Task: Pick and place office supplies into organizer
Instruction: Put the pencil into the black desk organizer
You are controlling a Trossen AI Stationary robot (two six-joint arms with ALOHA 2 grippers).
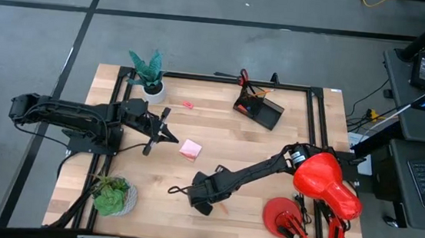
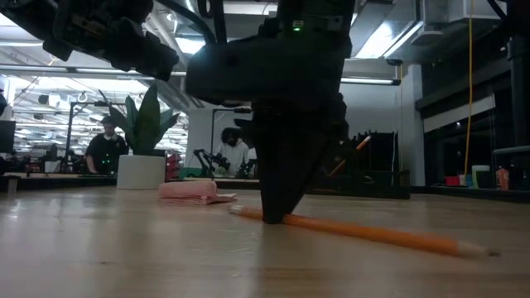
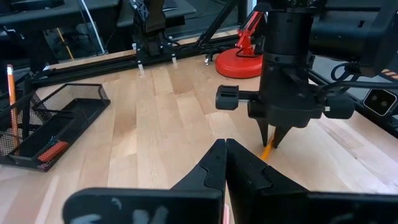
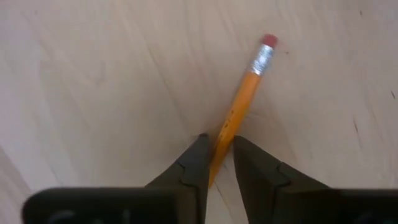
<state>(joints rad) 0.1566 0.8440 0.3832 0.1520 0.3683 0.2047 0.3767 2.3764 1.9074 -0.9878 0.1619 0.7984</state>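
An orange pencil [image 2: 373,234] lies flat on the table near its front middle, eraser end [image 4: 268,41] showing in the right wrist view. My right gripper [image 1: 203,203] points down at it, its fingers part open around the shaft. My left gripper [image 3: 225,144] hangs shut and empty above the table's left half [image 1: 176,138]. The black mesh organizer [image 1: 260,108] stands at the far middle with red scissors [image 1: 243,77] and an upright pencil [image 3: 10,93] in it. A pink sticky-note pad [image 1: 190,149] lies mid-table, a small pink eraser [image 1: 188,104] farther back. My right gripper has the pencil's shaft [image 4: 225,134] between its two fingertips [image 4: 199,152], not yet gripped, some way back from the eraser end. The fingers come from above, pointing down, and lie across the pencil. The pencil rests along its whole length on the table [image 2: 281,217].
A potted plant [image 1: 149,71] stands at the far left, another [image 1: 113,197] at the near left. A red desk lamp [image 1: 323,182] with its round base [image 1: 281,216] stands at the near right. Bare wood lies between pad and organizer.
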